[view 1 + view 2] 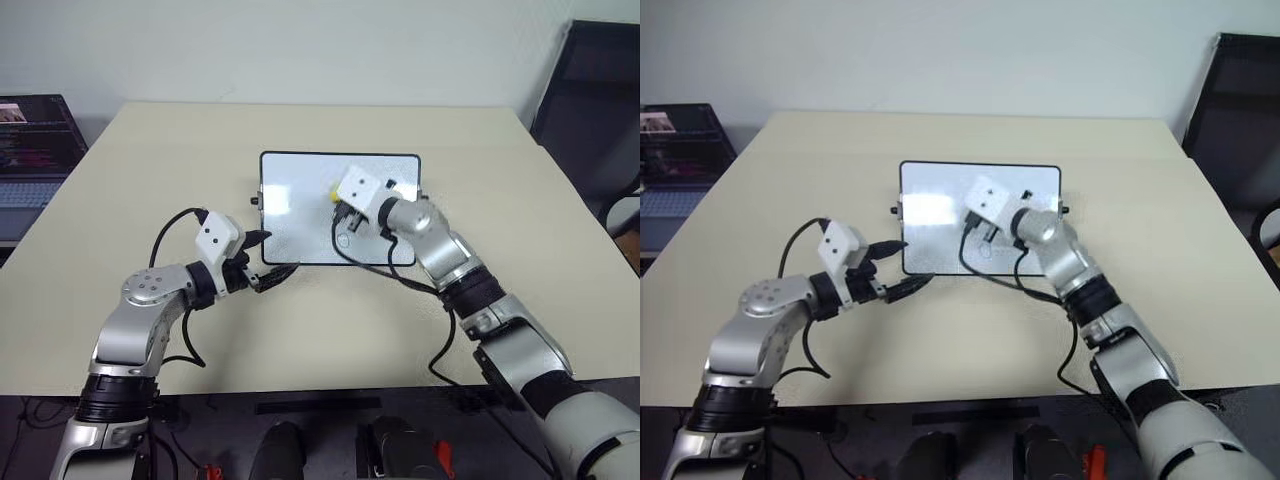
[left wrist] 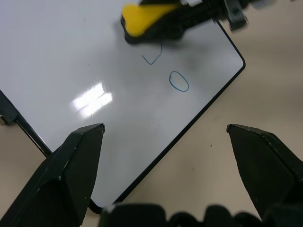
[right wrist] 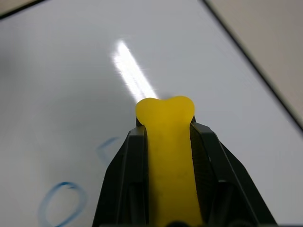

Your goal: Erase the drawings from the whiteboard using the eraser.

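The eraser (image 3: 166,156) is bright yellow with a dark underside, pinched between the right gripper's (image 3: 166,142) black fingers (image 3: 128,179). The whiteboard (image 2: 71,56) is glossy white with a thin black frame. Just beside the fingers, the drawings (image 2: 179,81) are thin blue outlines. The table (image 1: 150,180) is plain beige.
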{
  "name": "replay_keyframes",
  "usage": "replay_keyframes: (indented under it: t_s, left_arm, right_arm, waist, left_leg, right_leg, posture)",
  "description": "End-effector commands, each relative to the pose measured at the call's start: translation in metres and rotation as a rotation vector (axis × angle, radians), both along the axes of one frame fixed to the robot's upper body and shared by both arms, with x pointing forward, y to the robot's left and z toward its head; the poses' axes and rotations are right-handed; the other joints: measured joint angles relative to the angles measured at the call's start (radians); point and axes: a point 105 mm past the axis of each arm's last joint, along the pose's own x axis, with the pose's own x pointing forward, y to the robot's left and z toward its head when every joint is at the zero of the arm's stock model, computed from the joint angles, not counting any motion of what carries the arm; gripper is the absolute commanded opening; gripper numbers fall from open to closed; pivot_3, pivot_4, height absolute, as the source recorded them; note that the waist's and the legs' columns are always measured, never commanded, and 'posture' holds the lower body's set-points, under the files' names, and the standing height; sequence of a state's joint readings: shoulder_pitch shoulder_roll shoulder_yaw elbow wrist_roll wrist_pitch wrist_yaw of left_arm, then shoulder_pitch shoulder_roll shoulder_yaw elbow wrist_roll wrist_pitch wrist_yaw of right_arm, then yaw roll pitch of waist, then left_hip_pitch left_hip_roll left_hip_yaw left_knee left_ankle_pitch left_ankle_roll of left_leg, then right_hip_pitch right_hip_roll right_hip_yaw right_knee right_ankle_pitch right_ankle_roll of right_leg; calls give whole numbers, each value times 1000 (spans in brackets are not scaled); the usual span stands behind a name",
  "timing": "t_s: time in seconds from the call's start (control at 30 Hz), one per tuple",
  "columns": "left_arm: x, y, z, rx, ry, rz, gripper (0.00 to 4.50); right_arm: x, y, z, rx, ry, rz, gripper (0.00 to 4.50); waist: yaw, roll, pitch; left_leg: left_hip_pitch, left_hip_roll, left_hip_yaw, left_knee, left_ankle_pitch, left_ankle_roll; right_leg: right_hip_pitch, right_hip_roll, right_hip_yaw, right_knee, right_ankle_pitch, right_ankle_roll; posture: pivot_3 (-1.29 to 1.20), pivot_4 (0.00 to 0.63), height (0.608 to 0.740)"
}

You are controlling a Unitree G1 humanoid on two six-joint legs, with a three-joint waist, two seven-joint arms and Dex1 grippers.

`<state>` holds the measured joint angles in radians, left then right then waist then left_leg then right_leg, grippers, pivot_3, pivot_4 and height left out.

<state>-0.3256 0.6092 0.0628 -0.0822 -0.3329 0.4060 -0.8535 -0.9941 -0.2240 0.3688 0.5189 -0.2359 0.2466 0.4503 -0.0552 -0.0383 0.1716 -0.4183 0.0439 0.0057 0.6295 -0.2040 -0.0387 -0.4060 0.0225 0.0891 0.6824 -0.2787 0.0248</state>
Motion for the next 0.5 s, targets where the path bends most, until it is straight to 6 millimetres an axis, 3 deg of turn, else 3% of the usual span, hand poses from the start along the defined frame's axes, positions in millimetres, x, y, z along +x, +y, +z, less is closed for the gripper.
replay_keyframes:
  t_s: [0.03, 0.17, 0.23, 0.43, 0.5]
  left_arm:
    - [-1, -9, 13, 0, -57, -31, 4500]
    - [-1, -11, 14, -2, -58, -35, 4500]
    - [-1, -12, 14, -3, -59, -37, 4500]
    - [-2, -15, 16, -2, -58, -42, 4500]
    - [-3, -15, 16, -2, -57, -45, 4500]
  right_arm:
    - [-2, -5, -12, -27, 63, 13, 871]
    - [-22, 2, -39, -107, 189, 123, 871]
    - [-25, 2, -40, -111, 188, 129, 871]
    - [2, -8, 3, -11, -38, -33, 870]
    - [3, -8, 4, -13, -39, -26, 870]
  waist:
    - [-1, 0, 0]
    - [-2, 0, 0]
    - [-2, 0, 0]
    - [-3, 0, 0]
    - [-2, 0, 0]
  left_leg:
    - [0, 0, 0, 0, 0, 0]
    - [0, 0, 0, -1, 0, 0]
    - [1, 0, 0, -1, 0, 0]
    - [2, 1, 0, 0, 1, 1]
    - [2, 1, 0, 0, 1, 1]
  right_leg:
    - [0, 0, 0, 0, 0, 0]
    - [0, 0, 0, 0, 0, 0]
    - [0, 0, 0, 0, 0, 0]
    - [1, 0, 1, 1, 1, 0]
    - [0, 0, 1, 1, 1, 1]
  posture:
    - [0, 150, 740]
    - [0, 150, 740]
    - [0, 150, 740]
    - [0, 150, 740]
    - [0, 150, 740]
